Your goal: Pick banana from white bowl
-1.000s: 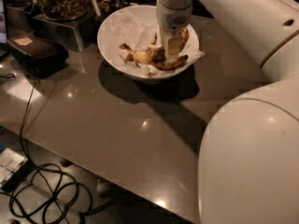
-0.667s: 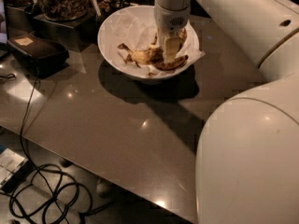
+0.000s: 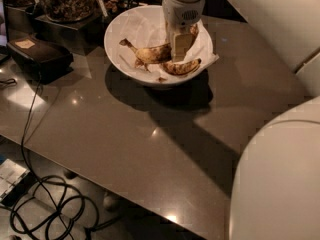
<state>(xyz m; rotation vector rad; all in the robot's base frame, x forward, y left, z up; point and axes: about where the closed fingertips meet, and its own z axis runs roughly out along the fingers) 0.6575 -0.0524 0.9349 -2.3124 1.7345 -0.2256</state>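
Observation:
The white bowl (image 3: 120,34), lined with crumpled white paper, stands at the back of the grey table. In it lies the banana (image 3: 149,54), long and curved, dull yellow with brown blotches, its thin dark stem pointing left. A shorter brown-spotted banana (image 3: 181,67) lies in front of it to the right. My gripper (image 3: 180,48) reaches straight down into the bowl from above. It sits at the right end of the long banana, just behind the short one, and its tip hides that end.
Glass jars of dried snacks (image 3: 65,1) stand on dark bases behind and left of the bowl. A black box (image 3: 37,56) sits at the table's left. Cables (image 3: 45,209) lie on the floor below the front edge. My white arm (image 3: 280,174) fills the right side.

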